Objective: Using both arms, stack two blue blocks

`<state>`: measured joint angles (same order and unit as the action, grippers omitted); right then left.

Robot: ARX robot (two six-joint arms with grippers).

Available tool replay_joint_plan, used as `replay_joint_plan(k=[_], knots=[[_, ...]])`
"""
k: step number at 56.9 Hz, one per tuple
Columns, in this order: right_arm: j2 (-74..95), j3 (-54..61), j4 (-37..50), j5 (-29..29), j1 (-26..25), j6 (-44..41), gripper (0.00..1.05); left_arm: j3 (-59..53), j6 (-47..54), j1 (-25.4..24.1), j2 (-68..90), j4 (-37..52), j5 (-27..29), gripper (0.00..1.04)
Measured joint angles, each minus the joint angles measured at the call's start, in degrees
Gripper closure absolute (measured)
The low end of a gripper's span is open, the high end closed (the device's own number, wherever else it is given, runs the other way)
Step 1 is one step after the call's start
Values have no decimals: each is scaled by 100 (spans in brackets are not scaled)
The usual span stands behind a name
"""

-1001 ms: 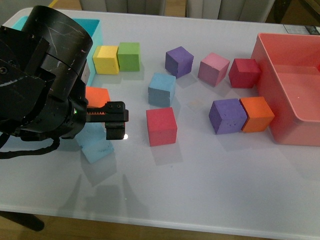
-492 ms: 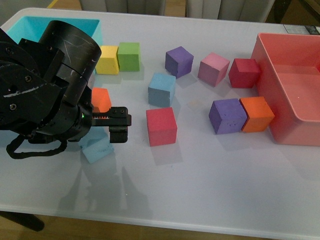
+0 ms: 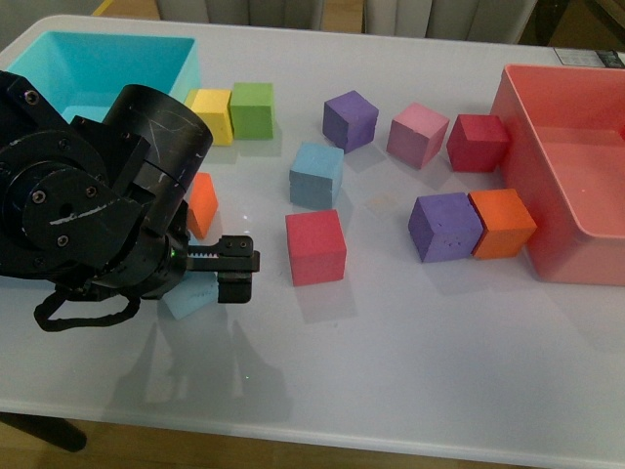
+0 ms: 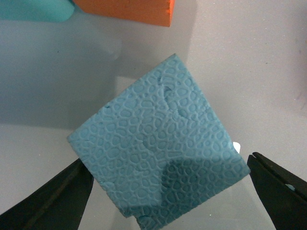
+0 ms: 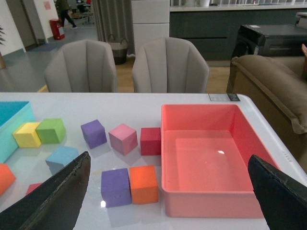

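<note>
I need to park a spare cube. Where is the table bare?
The broad near strip of table in front of the red cube and the purple cube is bare, as is the gap between those two. The far row of cubes and the corner by the left arm are crowded.

Two blue blocks [image 3: 315, 176] [image 3: 187, 301], two purple cubes [image 3: 350, 119] [image 3: 444, 227], two orange cubes [image 3: 203, 205] [image 3: 502, 223], two red cubes [image 3: 315, 246] [image 3: 477, 143], one pink [image 3: 417, 135], one yellow [image 3: 210, 115], one green [image 3: 252, 109], two bins [image 3: 88, 68] [image 3: 586, 166].

Left arm [image 3: 98, 205] apparently over blue block [image 3: 191, 299]
</note>
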<state>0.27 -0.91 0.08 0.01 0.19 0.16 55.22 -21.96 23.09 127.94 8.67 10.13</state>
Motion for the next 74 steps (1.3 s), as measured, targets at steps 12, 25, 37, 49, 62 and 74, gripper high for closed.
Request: replay_joint_plan(k=[12,25,37,49,62,74], knots=[[0,0,0,-2,0,0,9,44,-26,22,13,-17,17,48],[0,0,0,-2,0,0,9,28,-31,46,-15,-46,22,65],[0,0,0,-2,0,0,9,-319,-39,101,-564,-59,-107,71],[0,0,0,0,0,-2,9,-485,175,199,-1480,-391,-55,73],[0,0,0,-2,0,0,9,63,612,339,-1746,-815,15,74],[0,0,0,0,0,0,9,1207,1152,529,-1287,-1137,-35,74]])
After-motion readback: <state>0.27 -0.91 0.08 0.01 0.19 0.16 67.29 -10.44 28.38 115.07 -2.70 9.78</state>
